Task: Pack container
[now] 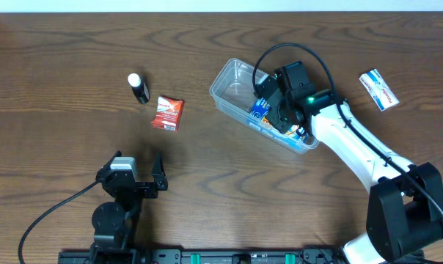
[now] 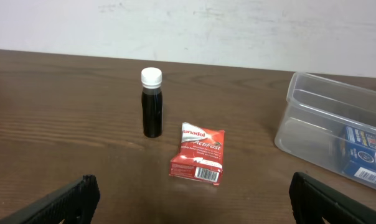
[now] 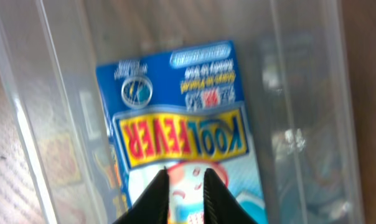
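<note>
The clear plastic container (image 1: 229, 70) lies at centre right; its wall also shows in the left wrist view (image 2: 300, 124) and the right wrist view (image 3: 300, 93). A blue Kool Fever pack (image 1: 259, 108) sits inside it (image 2: 362, 152) (image 3: 182, 106). My right gripper (image 1: 271, 103) (image 3: 183, 186) hangs inside the container just over the pack, its fingers a narrow gap apart with the pack's face showing between them. My left gripper (image 1: 137, 163) (image 2: 191, 199) is wide open and empty near the front of the table.
A small dark bottle with a white cap (image 1: 138, 88) (image 2: 152, 102) stands upright at the left. A red packet (image 1: 167, 113) (image 2: 198, 154) lies beside it. A white and blue box (image 1: 378, 89) lies at the far right.
</note>
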Robot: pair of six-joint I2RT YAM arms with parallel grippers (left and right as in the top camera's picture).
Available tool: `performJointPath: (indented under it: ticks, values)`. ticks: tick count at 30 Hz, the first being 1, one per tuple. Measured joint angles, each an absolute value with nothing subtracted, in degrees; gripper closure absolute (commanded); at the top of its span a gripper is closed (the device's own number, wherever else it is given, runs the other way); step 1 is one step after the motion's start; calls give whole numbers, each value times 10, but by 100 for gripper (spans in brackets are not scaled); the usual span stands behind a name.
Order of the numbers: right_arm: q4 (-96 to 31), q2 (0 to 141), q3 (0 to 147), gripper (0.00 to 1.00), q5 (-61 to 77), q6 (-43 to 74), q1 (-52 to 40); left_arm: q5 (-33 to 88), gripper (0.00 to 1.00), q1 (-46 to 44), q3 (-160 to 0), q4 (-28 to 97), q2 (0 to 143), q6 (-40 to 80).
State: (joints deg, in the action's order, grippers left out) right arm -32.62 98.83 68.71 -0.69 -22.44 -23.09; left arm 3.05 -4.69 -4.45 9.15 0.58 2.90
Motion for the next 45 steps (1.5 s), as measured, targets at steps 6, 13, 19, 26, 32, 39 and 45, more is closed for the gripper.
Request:
performJointPath:
  ticks: [6, 13, 19, 26, 32, 39, 45]
  values:
    - [-268, 988, 687, 99, 15, -192, -231, 30, 2, -47, -44, 91, 6, 29]
    - [-258, 988, 687, 99, 26, -153, -231, 30, 2, -47, -44, 91, 6, 29]
    - [-347, 987, 717, 99, 13, -71, -224, 30, 2, -47, -44, 91, 6, 29]
    - [-539, 942, 832, 99, -8, 23, -166, 30, 2, -47, -44, 91, 6, 29]
    - [-641, 897, 848, 97, -18, 105, -82, 30, 2, -47, -44, 91, 6, 29]
    - [-609, 899, 792, 63, 3, 172, -30, 30, 2, -47, -44, 91, 6, 29]
    - [-541, 900, 716, 61, 27, 210, -30, 30, 2, -47, -44, 91, 6, 29]
